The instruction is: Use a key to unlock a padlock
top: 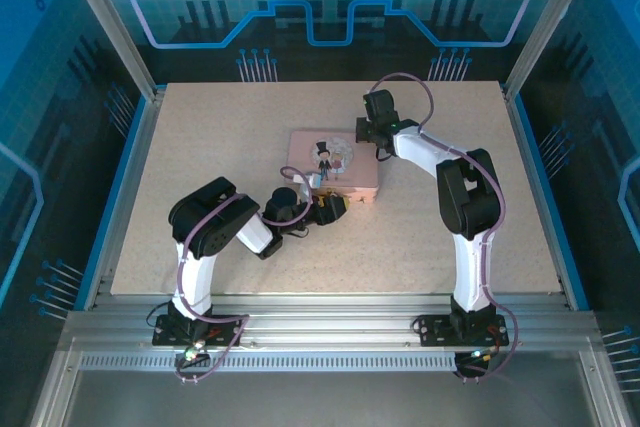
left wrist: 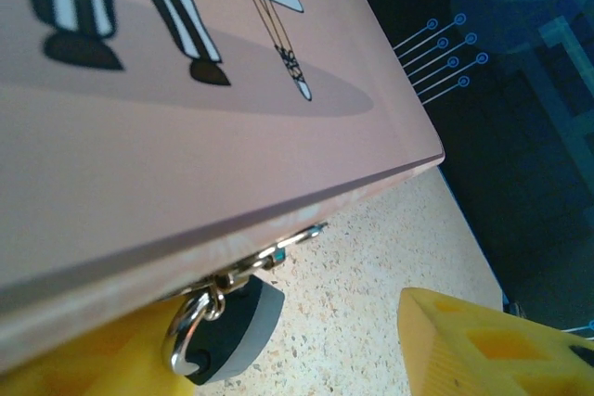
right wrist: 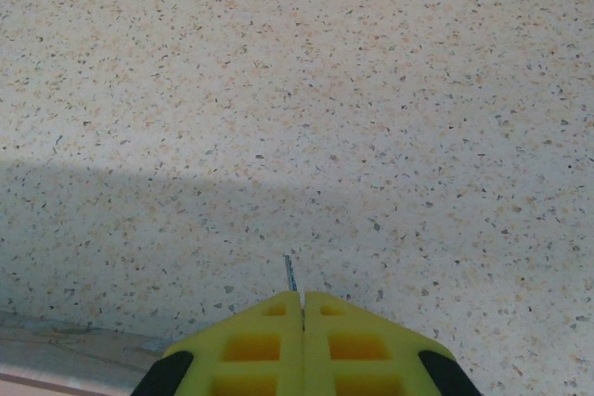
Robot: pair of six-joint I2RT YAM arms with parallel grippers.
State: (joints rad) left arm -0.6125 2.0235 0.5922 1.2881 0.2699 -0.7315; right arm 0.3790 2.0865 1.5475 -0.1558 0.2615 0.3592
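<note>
Yellow fingers (left wrist: 483,345) of the left end effector (top: 330,209) stood apart at the 6 o'clock edge of the pink box (top: 335,172), released and holding nothing. Between them the padlock (left wrist: 227,331) hung by its silvery shackle (left wrist: 181,336) from a metal hasp (left wrist: 278,249) on the box's front edge. Its dark body sat just beside the finger at 9 o'clock and clear of the one at 3 o'clock. Over the speckled table (right wrist: 297,90), near the box's 1 o'clock corner, the right end effector (right wrist: 303,296) was clenched on the key (right wrist: 290,274), a thin sliver poking toward 12 o'clock from between its closed tips.
</note>
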